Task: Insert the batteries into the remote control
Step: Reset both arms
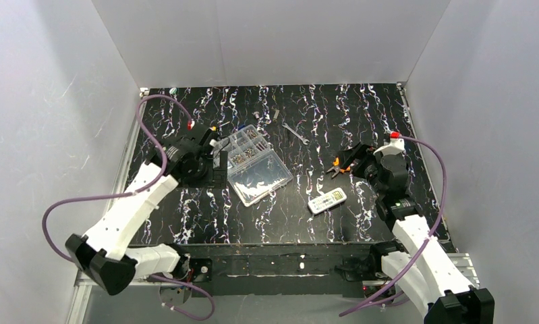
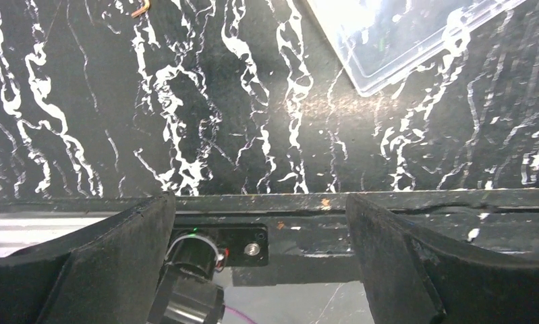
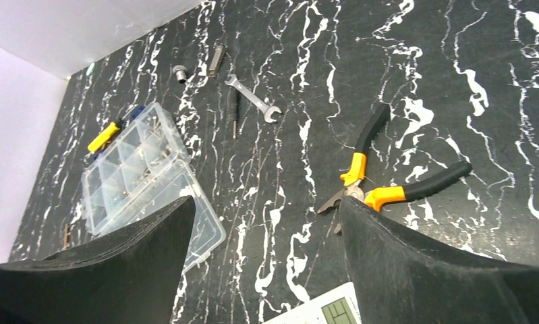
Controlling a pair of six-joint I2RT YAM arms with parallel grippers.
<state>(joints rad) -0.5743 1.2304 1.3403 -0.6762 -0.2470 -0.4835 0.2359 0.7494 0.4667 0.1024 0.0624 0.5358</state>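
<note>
The white remote control lies display side up on the black marbled table, right of centre. Its greenish display end shows at the bottom of the right wrist view. My right gripper hangs open and empty above and behind the remote; in its wrist view the gripper has both fingers wide apart. My left gripper is open and empty beside the left edge of the clear box; its wrist view looks at the near table edge. I cannot make out any batteries.
A clear plastic compartment box lies open left of centre, holding small parts; it also shows in the right wrist view and a corner of it in the left wrist view. Orange-handled pliers, a wrench and a screwdriver lie behind the remote.
</note>
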